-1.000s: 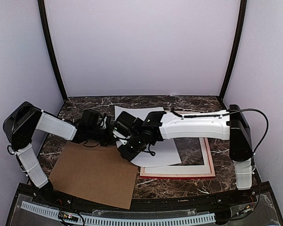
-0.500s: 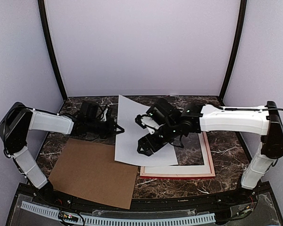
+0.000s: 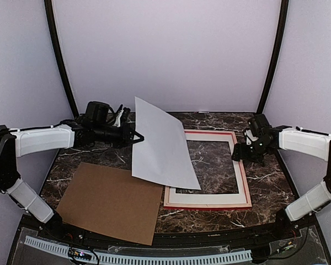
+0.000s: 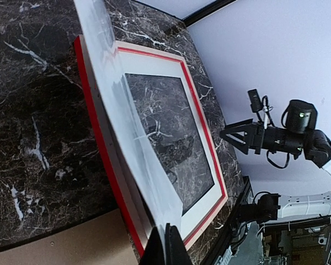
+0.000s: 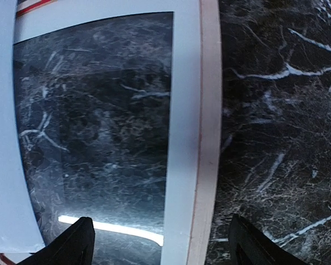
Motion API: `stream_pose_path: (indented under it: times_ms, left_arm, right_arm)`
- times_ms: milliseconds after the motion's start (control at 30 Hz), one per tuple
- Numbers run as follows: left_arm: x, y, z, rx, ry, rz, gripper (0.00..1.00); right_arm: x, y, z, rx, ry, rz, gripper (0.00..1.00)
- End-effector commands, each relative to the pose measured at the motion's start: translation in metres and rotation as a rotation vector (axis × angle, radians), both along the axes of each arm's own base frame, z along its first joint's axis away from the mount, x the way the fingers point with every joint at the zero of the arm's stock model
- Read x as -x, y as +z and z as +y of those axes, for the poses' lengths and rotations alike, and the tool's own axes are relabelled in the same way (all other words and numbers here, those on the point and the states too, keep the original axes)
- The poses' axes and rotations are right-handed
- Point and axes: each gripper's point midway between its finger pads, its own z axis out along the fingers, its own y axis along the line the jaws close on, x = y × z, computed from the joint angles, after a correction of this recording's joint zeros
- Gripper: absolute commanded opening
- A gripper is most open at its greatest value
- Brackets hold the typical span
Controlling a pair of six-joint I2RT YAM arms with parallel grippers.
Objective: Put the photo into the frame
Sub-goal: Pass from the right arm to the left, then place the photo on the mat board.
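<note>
Sideways, left arm (image 3: 44,139) outstretched, left jaws tight on the photo (image 3: 160,143); right jaws apart.

Probably a lab test booth: plain pale walls (image 3: 165,55), black corner posts (image 3: 60,61), marble-patterned table (image 3: 265,182).

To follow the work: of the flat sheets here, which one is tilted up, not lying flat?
The photo, plain white side showing, pinched at its edge by the left claw. The brown board and white mat lie flat.
</note>
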Motion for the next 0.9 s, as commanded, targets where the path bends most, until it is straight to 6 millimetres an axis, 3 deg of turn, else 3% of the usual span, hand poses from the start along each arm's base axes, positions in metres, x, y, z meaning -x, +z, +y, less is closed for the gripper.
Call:
stream_pose_path:
  times_ms: [0,233,533,667,867]
  left_arm:
    - [0.008,0.049,0.000,0.034,-0.044,-0.097,0.00]
    - [0.017,0.083,-0.002,0.072,-0.078,-0.160,0.00]
    - [0.026,0.120,-0.024,0.142,-0.152,-0.227,0.00]
    - [0.026,0.135,-0.047,0.161,-0.200,-0.253,0.00]
    - [0.036,0.159,-0.098,0.207,-0.313,-0.285,0.00]
  right_arm:
    - [-0.010,-0.021,-0.025,-0.002,-0.070,-0.001,0.83]
    - [-0.008,-0.050,-0.037,-0.019,-0.093,0.056,0.76]
    - [-0.008,-0.070,-0.033,-0.065,-0.068,0.091,0.52]
    - [-0.008,-0.075,-0.030,-0.076,-0.058,0.099,0.43]
    - [-0.009,-0.076,-0.022,-0.114,-0.033,0.100,0.32]
